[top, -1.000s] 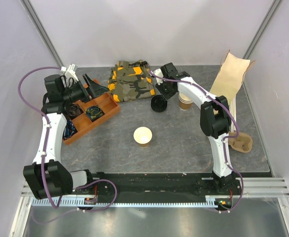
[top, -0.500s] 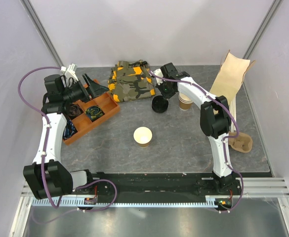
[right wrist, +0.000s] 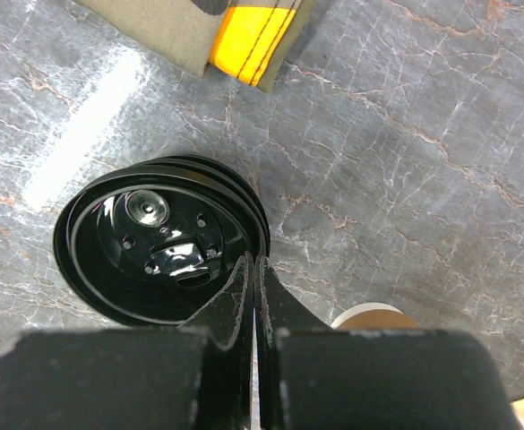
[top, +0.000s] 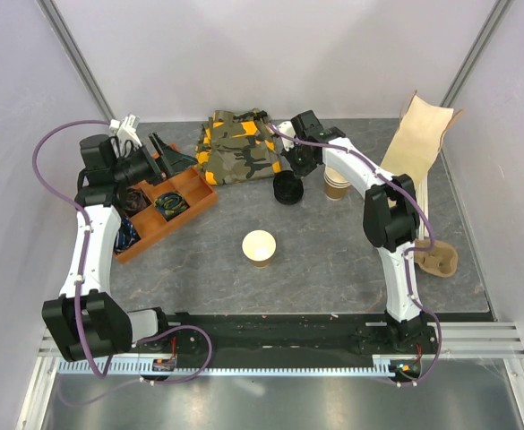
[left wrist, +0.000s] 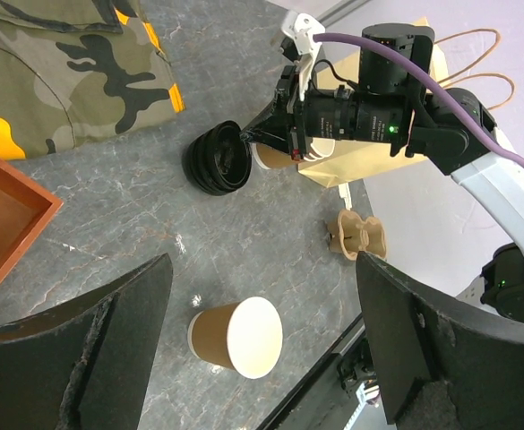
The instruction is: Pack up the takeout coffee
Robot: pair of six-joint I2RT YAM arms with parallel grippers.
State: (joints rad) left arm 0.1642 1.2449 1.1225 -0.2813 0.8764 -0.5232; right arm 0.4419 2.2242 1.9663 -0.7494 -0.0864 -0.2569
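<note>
We're at the lidding step: our right gripper (right wrist: 253,266) pinches the black lid (right wrist: 154,237) by its rim, just beside the cup stack (top: 336,184). Our left gripper (left wrist: 263,265) gapes idle. Next we should carry the lid squarely to the open cup (top: 259,247), well apart from that stack.

The black lids (right wrist: 154,237) are glossy, smooth plastic. Under them the table (right wrist: 405,134) looks like veined grey stone with a faint sheen; the right end effector (right wrist: 254,269) at their rim is matt, grainy black.
</note>
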